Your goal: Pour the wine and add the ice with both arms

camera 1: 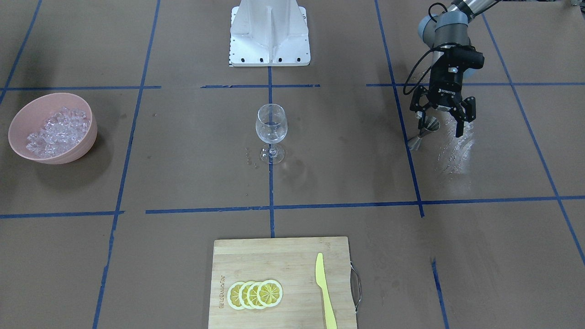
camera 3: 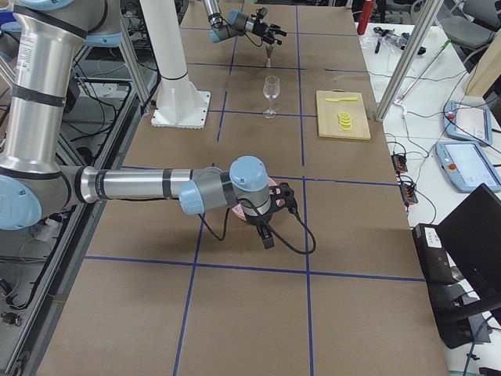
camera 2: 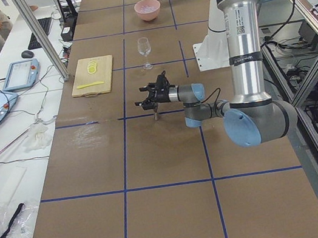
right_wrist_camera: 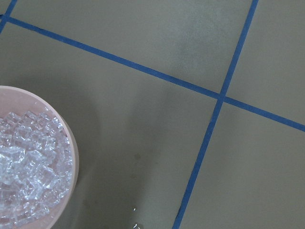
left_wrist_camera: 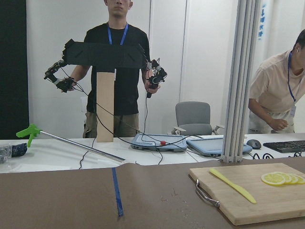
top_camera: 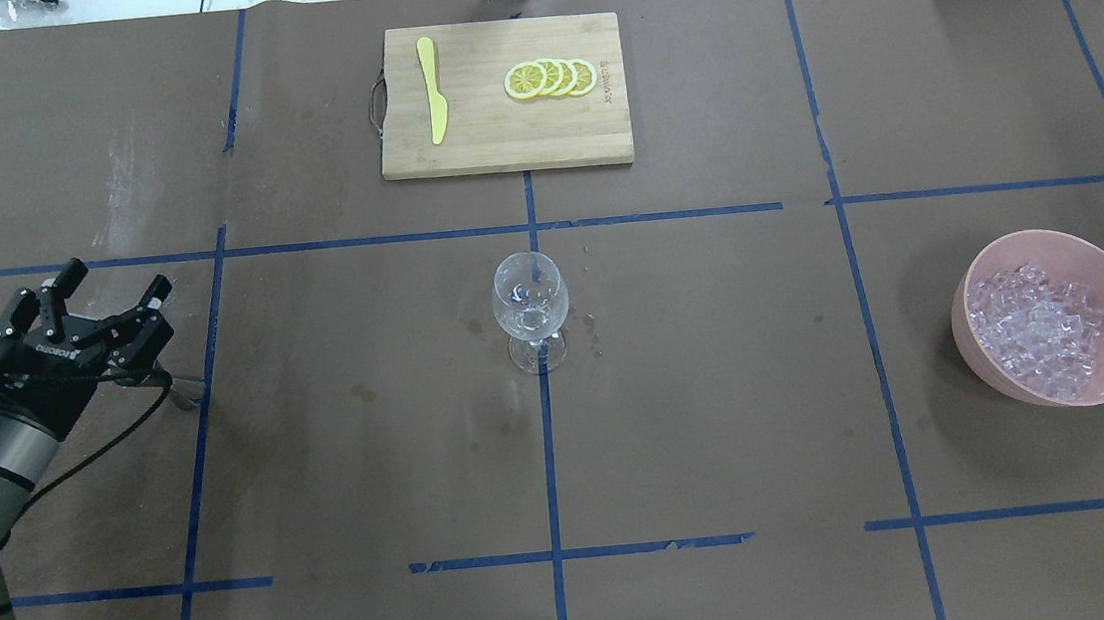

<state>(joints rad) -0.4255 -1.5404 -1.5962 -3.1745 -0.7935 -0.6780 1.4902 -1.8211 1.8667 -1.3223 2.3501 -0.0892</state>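
A clear wine glass [camera 1: 271, 130] stands upright mid-table, also the wine glass [top_camera: 530, 302]; whether wine lies in its bowl I cannot make out. Ice [camera 1: 57, 130] is heaped in a pink bowl [camera 1: 87, 137], which shows in the right wrist view as the bowl [right_wrist_camera: 72, 157] with ice [right_wrist_camera: 28, 162]. My left gripper [camera 1: 438, 124] is open and hangs just above a small metal jigger [camera 1: 424, 133] standing on the table. My right gripper [camera 3: 274, 213] hovers over the bowl; it is open.
A wooden cutting board [top_camera: 498, 145] at the far edge carries lemon slices [top_camera: 552, 78] and a yellow knife [top_camera: 435, 100]. A wet, shiny patch [camera 1: 457, 153] lies beside the jigger. The white pedestal base [camera 1: 269, 34] sits at the robot's side. People stand beyond the table.
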